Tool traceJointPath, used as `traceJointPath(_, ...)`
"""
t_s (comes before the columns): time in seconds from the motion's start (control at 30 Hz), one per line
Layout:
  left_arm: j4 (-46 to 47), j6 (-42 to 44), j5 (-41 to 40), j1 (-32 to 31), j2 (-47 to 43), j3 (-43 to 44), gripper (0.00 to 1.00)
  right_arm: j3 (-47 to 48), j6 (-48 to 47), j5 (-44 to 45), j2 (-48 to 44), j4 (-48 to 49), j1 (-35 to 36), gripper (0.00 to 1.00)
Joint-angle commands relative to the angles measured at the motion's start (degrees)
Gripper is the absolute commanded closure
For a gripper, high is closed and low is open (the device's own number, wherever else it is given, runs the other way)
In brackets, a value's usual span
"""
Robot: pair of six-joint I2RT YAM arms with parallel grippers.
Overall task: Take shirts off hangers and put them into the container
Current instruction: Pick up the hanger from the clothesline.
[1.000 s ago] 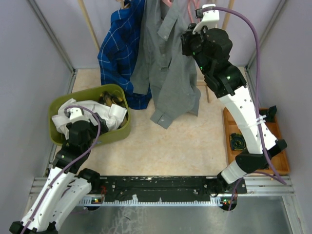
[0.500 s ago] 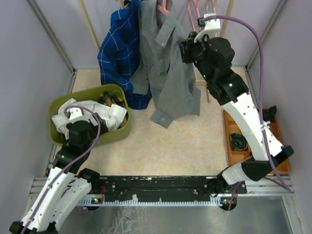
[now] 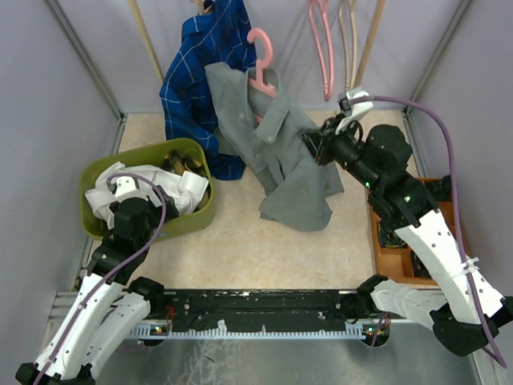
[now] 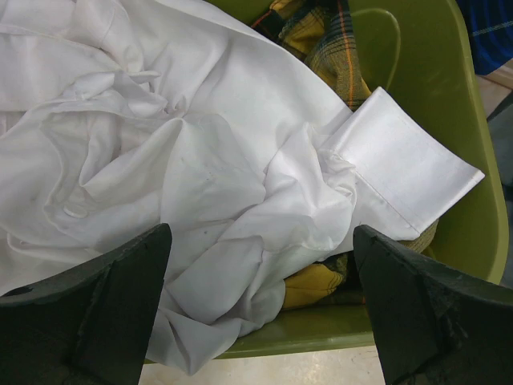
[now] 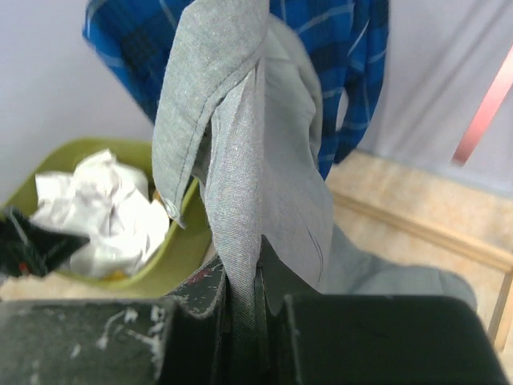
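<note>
My right gripper (image 3: 311,145) (image 5: 256,277) is shut on a fold of the grey shirt (image 3: 292,164) (image 5: 240,120), which stretches from a pink hanger (image 3: 260,58) down to the floor. The hanger still sits in its collar. Behind it hangs the blue checked shirt (image 3: 192,88) (image 5: 321,48). The olive-green container (image 3: 202,216) (image 4: 425,96) at the left holds the white shirt (image 3: 172,186) (image 4: 200,160) over the yellow plaid shirt (image 3: 178,163) (image 4: 321,40). Just above the white shirt, my left gripper (image 3: 136,200) (image 4: 258,237) is open and holds nothing.
Bare pink hangers (image 3: 323,48) and a pale wooden one (image 3: 349,40) hang at the back right. Straight rack poles (image 3: 147,36) rise at the back. An orange tray (image 3: 393,249) of black parts lies under my right arm. Grey walls close in both sides.
My right arm has swung down and toward the front right, dragging the grey shirt with it. The pink hanger has come lower and now shows. The left arm has not moved.
</note>
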Motion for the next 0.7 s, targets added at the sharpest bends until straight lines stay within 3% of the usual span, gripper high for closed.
traceJointPath(0.0,1.0,0.6,1.2,0.0,0.6,0.2,0.0,-7.4,-0.7,-7.7,-4.8,-0.1,-0.5,1.0)
traceJointPath(0.27,1.3,-0.8,8.7,0.0,-1.1,1.2,0.0,-17.2,-2.5,-12.6,-15.2,-3.3,-0.5,1.0)
traceJointPath(0.43,4.7,-1.9,17.2,0.0,-1.4,4.9,0.0,-12.3,-6.7,-18.0,-18.4,-9.0,-0.5,1.0)
traceJointPath(0.67,5.8,-2.9,21.9,-0.1,-0.4,11.6,0.0,-3.3,-12.9,-22.7,-18.4,-20.1,-0.5,1.0)
